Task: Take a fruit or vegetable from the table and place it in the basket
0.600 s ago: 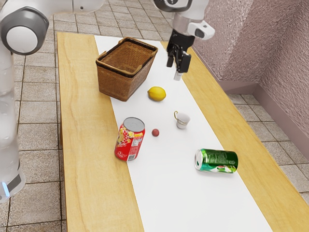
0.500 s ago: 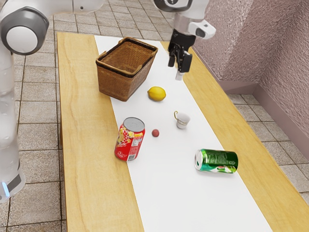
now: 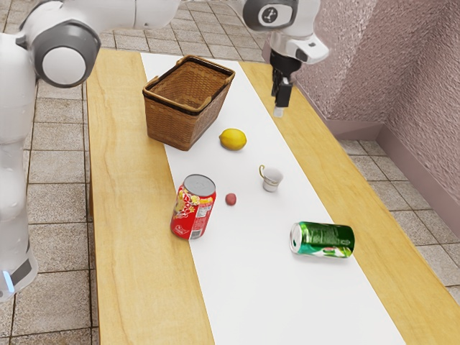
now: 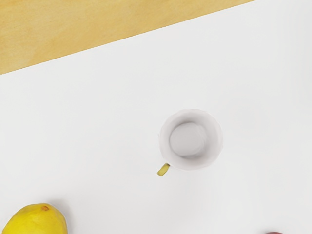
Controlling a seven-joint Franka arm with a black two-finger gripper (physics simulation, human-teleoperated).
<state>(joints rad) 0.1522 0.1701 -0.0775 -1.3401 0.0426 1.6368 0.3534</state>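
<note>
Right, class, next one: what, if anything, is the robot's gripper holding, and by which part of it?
Nothing is held: the gripper hangs empty above the table, and the lemon lies on the white strip.

The table (image 3: 129,215) bears a white runner (image 3: 287,302), basket (image 3: 180,123), lemon (image 3: 233,139), cup (image 3: 272,177), reddish ball (image 3: 231,199), red can (image 3: 192,210) and green can (image 3: 323,239)

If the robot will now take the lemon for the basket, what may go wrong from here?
The gripper could knock the cup, which stands on the white strip near the lemon, if it comes down off target. The lemon is rounded and lies loose, so a poorly centred grasp might make it roll away. The basket has a raised rim; carried too low, the lemon may catch on it.
</note>
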